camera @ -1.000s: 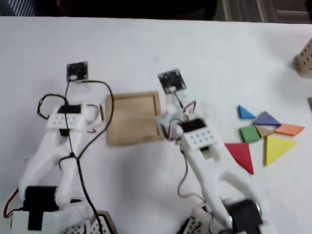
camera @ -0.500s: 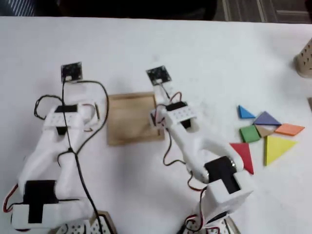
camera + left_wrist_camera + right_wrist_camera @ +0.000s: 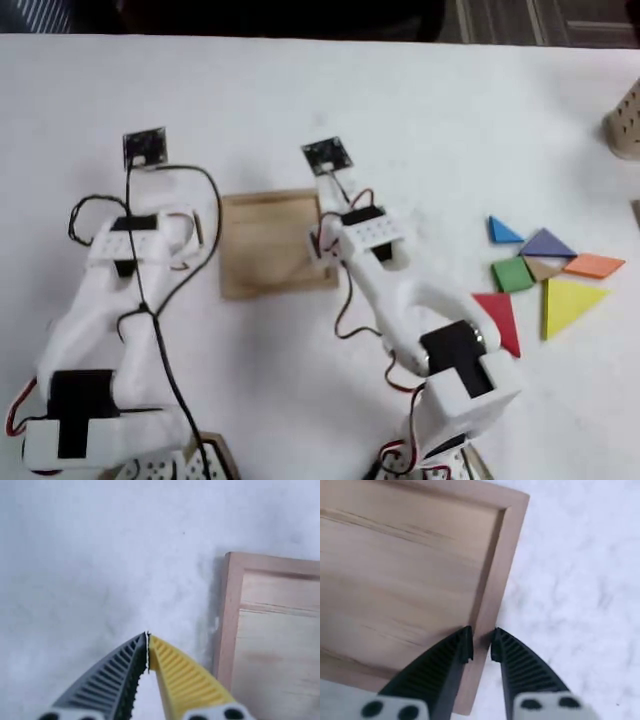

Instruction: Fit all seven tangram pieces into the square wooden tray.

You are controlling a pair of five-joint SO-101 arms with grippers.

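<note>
- Tangram pieces (image 3: 545, 270) lie in a loose cluster on the white table (image 3: 450, 110); all seven are outside the wooden tray (image 3: 262, 245), well apart from it on the right arm's side.
- Reading the cluster: blue triangle (image 3: 503, 231) at the far edge; purple triangle (image 3: 548, 243) just beside it; orange parallelogram (image 3: 594, 265), green square (image 3: 512, 274) and a small tan triangle (image 3: 543, 268) packed close through the middle; yellow triangle (image 3: 568, 303) and red triangle (image 3: 497, 318) nearest the arms.
- Right arm is folded hard; its elbow sits beside the red triangle, and the forearm slants across to the tray's near-side edge.
- Right gripper (image 3: 480, 645) is right on the tray's rim (image 3: 495, 580); the jaws are closed down to a narrow gap, one fingertip inside the tray, the other outside, and the rim is pinched between them.
- Tray floor (image 3: 395, 565) is bare wood under that wrist camera.
- Left arm reaches up the other side of the tray; its wrist is level with the tray's edge and just off it.
- Left gripper (image 3: 148, 647) points down at bare table; the grey and yellow fingers meet at the tips and nothing is between them.
- Tray rim (image 3: 227, 615) runs just beside the left gripper's yellow finger (image 3: 185, 680); whether they touch cannot be told.
</note>
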